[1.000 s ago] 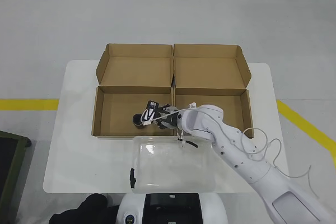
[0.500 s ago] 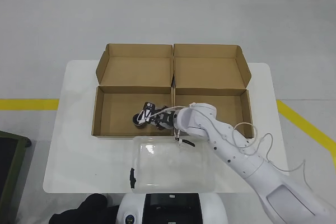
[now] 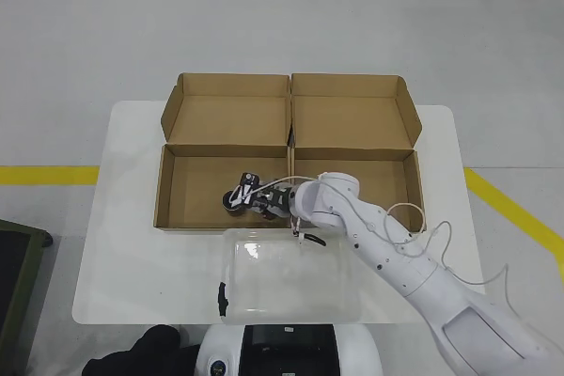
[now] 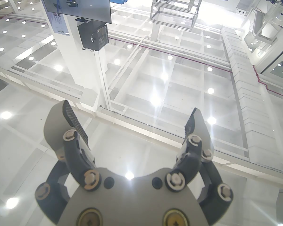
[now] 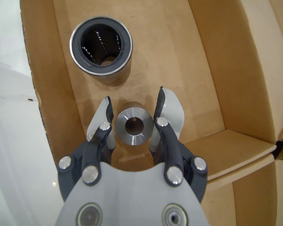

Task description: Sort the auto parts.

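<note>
My right gripper (image 5: 134,105) hangs low inside the left cardboard box (image 3: 183,193), opening around a small steel bushing (image 5: 134,125) that stands upright between its fingers, close to the box floor. Just beyond the fingertips a larger black-and-steel linear bearing (image 5: 101,48) stands on end on the floor of the box. In the top view the right gripper (image 3: 251,191) is near the box's right wall, with the bearing (image 3: 233,198) beside it. My left gripper (image 4: 132,118) is open, holds nothing and points up at the ceiling.
A second open cardboard box (image 3: 357,188) adjoins the first on its right. A clear plastic bin (image 3: 282,277) sits at the white table's near edge, right under the right arm's forearm. The box walls (image 5: 226,59) rise close around the right gripper.
The right gripper has shifted a little to the left and lower into the left box with the bushing, mostly in the first half second. The bearing has not moved.
</note>
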You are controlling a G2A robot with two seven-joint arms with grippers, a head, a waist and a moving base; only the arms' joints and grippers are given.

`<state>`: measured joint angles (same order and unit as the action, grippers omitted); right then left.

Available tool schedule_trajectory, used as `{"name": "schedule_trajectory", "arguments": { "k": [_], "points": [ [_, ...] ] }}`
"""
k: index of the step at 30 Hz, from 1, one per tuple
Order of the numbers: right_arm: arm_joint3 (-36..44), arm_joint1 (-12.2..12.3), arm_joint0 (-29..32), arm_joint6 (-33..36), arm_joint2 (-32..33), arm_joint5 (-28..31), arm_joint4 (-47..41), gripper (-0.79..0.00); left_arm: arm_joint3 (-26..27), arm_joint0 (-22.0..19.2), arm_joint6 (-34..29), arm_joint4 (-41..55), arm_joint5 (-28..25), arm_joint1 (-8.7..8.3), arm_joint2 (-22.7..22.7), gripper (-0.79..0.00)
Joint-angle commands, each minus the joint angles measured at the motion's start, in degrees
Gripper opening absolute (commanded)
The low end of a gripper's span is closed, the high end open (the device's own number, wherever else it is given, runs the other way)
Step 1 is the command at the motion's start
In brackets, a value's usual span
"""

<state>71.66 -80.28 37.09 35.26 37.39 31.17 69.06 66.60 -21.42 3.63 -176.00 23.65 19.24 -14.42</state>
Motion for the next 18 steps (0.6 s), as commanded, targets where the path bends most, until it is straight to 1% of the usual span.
{"name": "schedule_trajectory", "arguments": {
  "k": [1,5,10,18],
  "points": [
    [0.22,-0.04,0.05,-0.21,0.27,0.06,-0.1,-0.437,0.0,0.0,0.0,0.0,0.0,0.0,0.0,0.0],
    [2.06,0.15,0.44,-0.65,1.34,0.38,0.11,-0.428,0.0,0.0,0.0,0.0,0.0,0.0,0.0,0.0],
    [6.3,0.84,1.87,-1.08,3.92,1.15,-0.74,-0.406,0.0,0.0,0.0,0.0,0.0,0.0,0.0,0.0],
    [16.96,2.91,6.89,-1.83,10.37,2.11,-0.83,-0.391,0.0,0.0,0.0,0.0,0.0,0.0,0.0,0.0]
  ]
}}
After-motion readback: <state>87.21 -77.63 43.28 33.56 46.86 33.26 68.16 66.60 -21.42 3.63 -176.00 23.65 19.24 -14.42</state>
